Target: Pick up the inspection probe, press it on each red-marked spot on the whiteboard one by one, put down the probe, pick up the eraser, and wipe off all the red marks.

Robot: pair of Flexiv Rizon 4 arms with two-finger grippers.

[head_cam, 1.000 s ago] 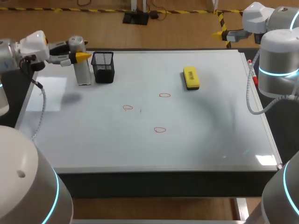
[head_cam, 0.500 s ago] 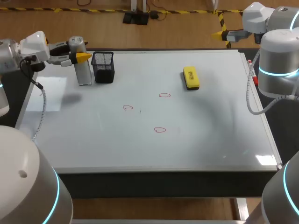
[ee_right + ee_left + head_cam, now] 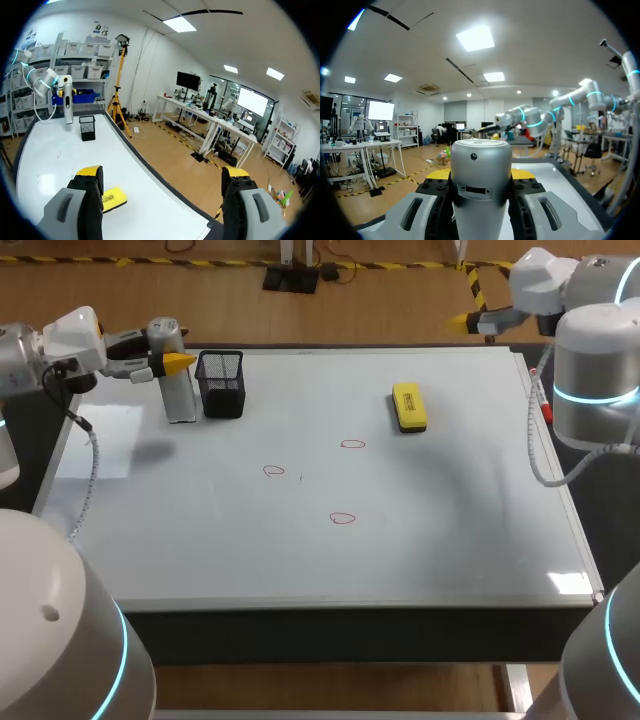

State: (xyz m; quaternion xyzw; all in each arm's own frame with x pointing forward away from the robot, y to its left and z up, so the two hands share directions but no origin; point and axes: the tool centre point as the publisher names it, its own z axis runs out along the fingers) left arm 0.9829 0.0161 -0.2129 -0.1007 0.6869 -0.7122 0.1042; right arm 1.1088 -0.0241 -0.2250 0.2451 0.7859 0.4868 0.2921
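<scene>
A wide, glossy whiteboard [image 3: 450, 540] lies flat as the tabletop, its smooth white surface catching soft reflections. At its far left corner the probe [image 3: 178, 385], a smooth silver metal cylinder with a rounded cap, stands upright just beside a small square cup of black wire mesh [image 3: 221, 385]. The left gripper [image 3: 172, 362] comes in from the side at the level of the probe's upper part, one pointed yellow tip showing against the silver. In the left wrist view the probe [image 3: 480, 185] fills the space between the fingers [image 3: 436, 192], whose dark inner pads press against it from both sides, so the left gripper [image 3: 480, 175] is clamped on it; whether the probe's base rests on the board cannot be told. Near the middle of the board are three small red marks, each a thin hand-drawn loop: one to the left [image 3: 274, 471], one farther back [image 3: 352, 444] and one nearest the front [image 3: 342, 518]. The eraser [image 3: 409, 406], a rounded yellow block with a dark underside, lies flat behind and to the right of them. The right gripper [image 3: 468, 320] hangs beyond the board's far right corner; in its wrist view the right gripper [image 3: 162, 172] has its grey, yellow-tipped fingers [image 3: 90, 172] spread wide with nothing between them.
</scene>
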